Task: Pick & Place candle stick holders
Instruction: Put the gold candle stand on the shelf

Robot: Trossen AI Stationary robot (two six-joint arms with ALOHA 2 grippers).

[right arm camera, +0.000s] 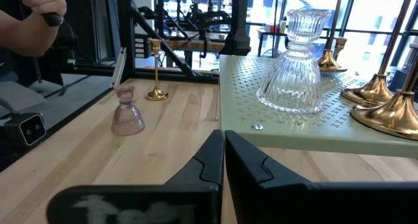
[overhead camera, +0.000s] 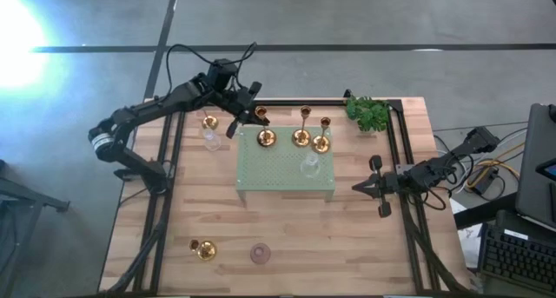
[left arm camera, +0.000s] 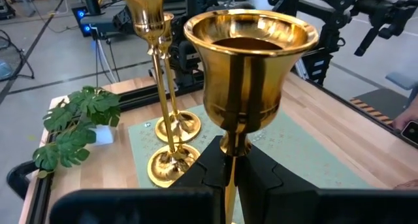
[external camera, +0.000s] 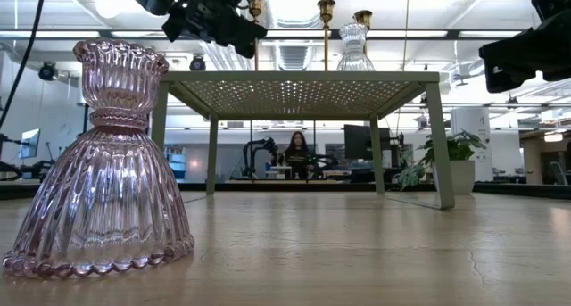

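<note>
A brass candle stick holder (left arm camera: 248,80) is clamped by its stem in the left gripper (overhead camera: 246,115), whose jaws are tight on it, above the far left corner of the pale green perforated tray (overhead camera: 282,172). Two brass holders and one clear glass holder (right arm camera: 294,61) already stand on that tray. The placing step seems underway; next it likely needs lowering upright onto bare tray. The right gripper (overhead camera: 369,187) waits beside the tray, jaws together.

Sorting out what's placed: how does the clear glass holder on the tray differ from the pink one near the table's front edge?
The clear glass holder stands on the green tray; the pink glass holder stands on bare wood. One is colourless, the other pink-tinted. Both are upright, ribbed and bell-shaped.
</note>
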